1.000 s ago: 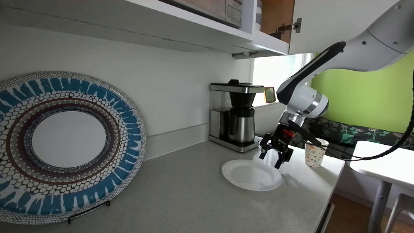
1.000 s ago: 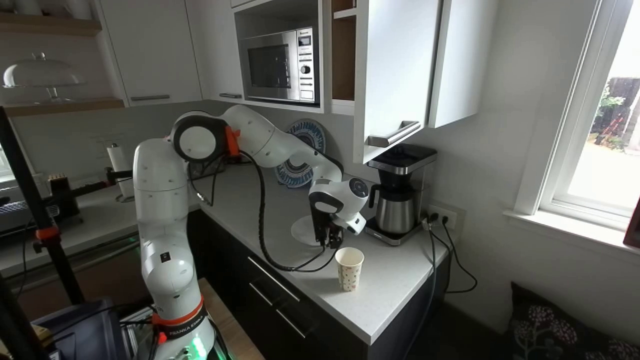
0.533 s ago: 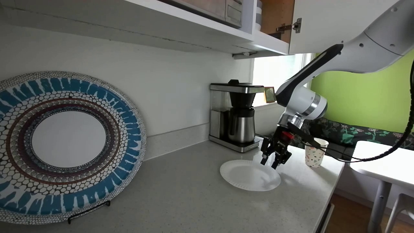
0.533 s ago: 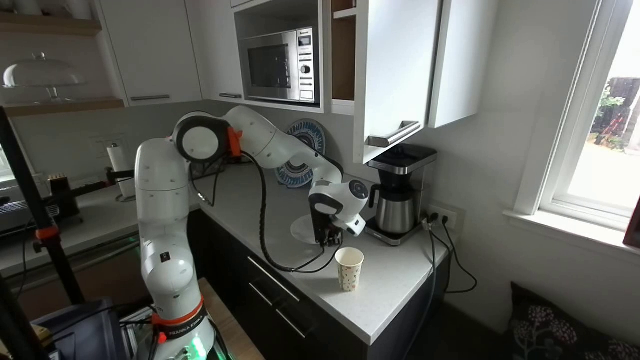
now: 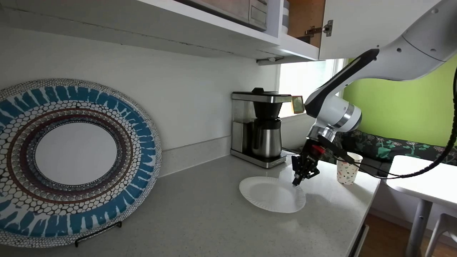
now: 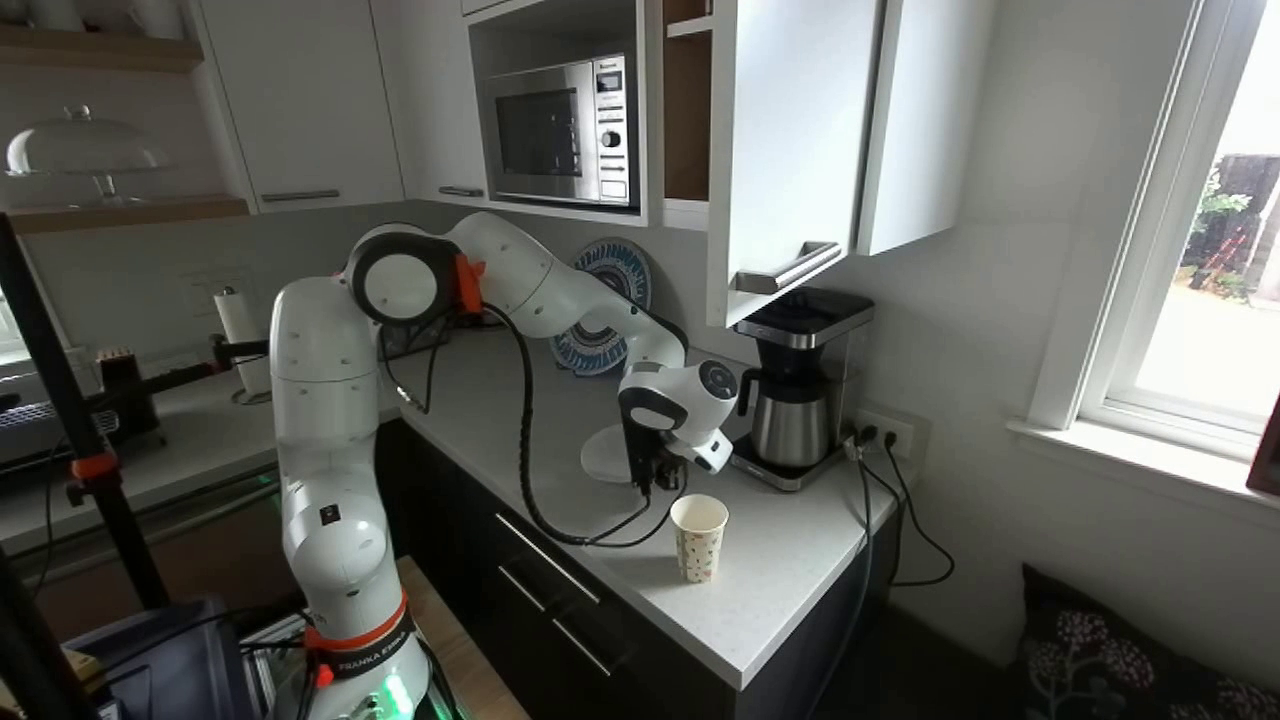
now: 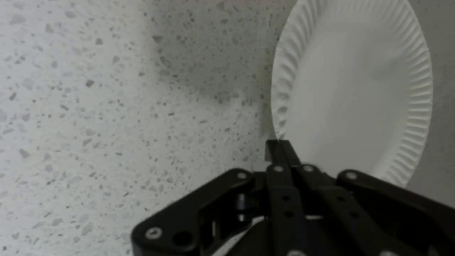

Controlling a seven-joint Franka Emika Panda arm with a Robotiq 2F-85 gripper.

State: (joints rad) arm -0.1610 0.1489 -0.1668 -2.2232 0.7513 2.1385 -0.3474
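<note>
A white paper plate (image 5: 269,196) with a fluted rim lies on the counter, partly behind the arm in an exterior view (image 6: 604,456). My gripper (image 5: 296,184) points down at the plate's edge. In the wrist view the black fingertips (image 7: 273,147) have come together, and the near rim of the plate (image 7: 348,92) runs in between them. The pinched rim looks slightly bowed. A speckled paper cup (image 6: 699,540) stands upright beside the gripper, apart from it.
A coffee maker (image 5: 266,139) with a steel carafe stands against the wall behind the plate. A patterned round platter (image 5: 76,153) leans on a stand. Overhead, a cabinet door (image 6: 790,140) hangs open. The counter's edge (image 6: 640,610) runs near the cup.
The gripper's fingers have closed from wide apart to together at the plate's rim. The plate has slid slightly away from the cup. The arm has shifted only a little.
</note>
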